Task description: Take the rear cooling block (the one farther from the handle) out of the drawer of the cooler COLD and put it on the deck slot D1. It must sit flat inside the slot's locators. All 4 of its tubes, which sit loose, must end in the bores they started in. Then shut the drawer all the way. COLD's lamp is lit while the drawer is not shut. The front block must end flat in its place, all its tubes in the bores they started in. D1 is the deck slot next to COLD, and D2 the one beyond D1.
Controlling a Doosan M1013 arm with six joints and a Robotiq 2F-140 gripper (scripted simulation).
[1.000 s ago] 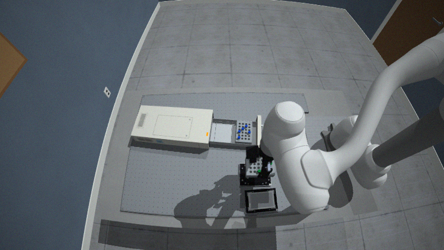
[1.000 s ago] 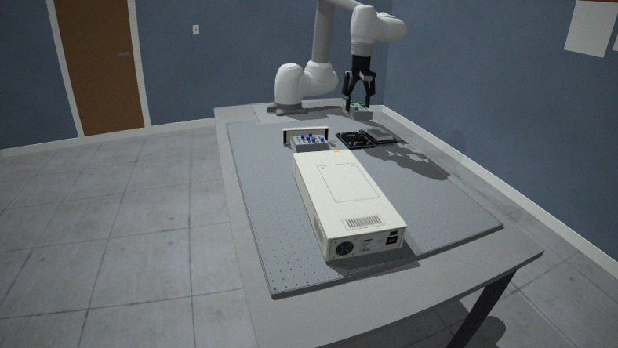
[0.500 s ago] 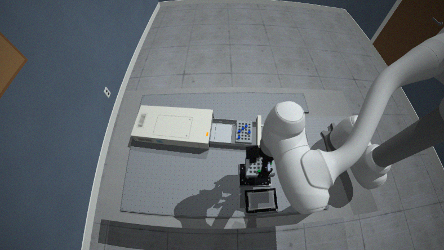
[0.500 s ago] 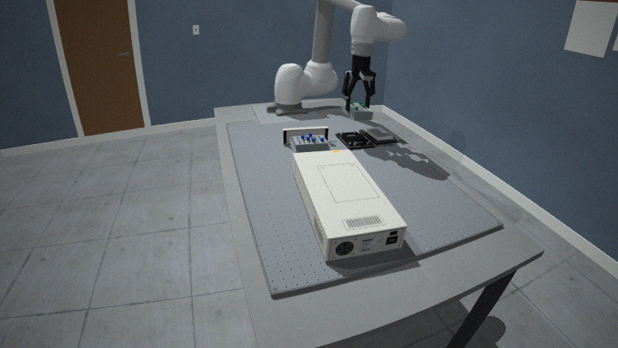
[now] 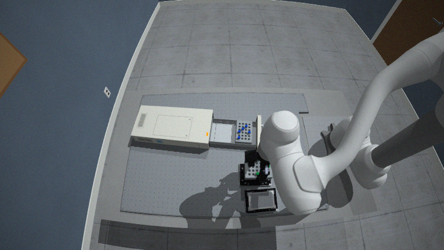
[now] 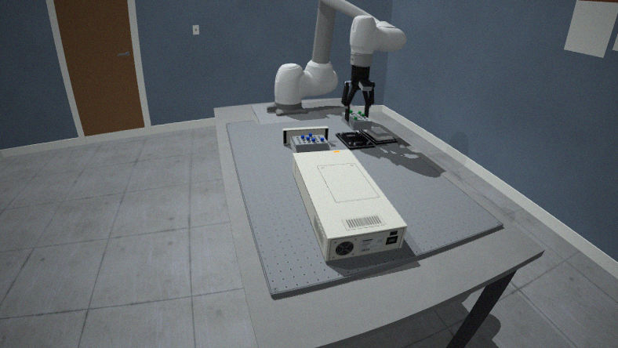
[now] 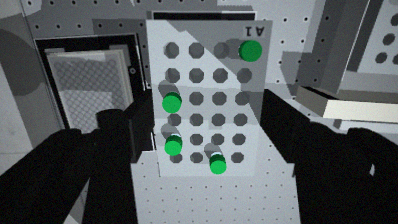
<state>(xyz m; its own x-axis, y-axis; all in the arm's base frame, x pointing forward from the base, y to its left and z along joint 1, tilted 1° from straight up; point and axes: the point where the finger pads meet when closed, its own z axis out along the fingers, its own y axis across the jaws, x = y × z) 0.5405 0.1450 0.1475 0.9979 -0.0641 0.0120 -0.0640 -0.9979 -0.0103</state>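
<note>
Overhead, the claw (image 6: 358, 113) pinches the rear cooling block (image 7: 210, 100), green-capped tubes (image 7: 172, 103) seated, seemingly just above slot D1 (image 6: 354, 139). Below lies a grey perforated deck (image 6: 276, 207) on a table (image 6: 475, 263); beyond, blue walls (image 6: 497, 64), a brown door (image 6: 99, 64).

One cooler (image 6: 347, 203) stands on the worktop (image 6: 389, 298), with one drawer (image 5: 222, 133) pulled out at its 3 o'clock end in the top view and one orange lamp (image 5: 207, 134) lit.

Two cooling blocks: one in the drawer (image 5: 243, 132) and one held in the jaws.

Green-capped tubes (image 7: 171, 103) in the held block: four. The blue-capped tubes (image 5: 242, 128) in the other block are too small to count surely.

Two black-framed deck slots: one (image 5: 245, 179) under the held block, another (image 5: 260, 200) at its 6 o'clock.
</note>
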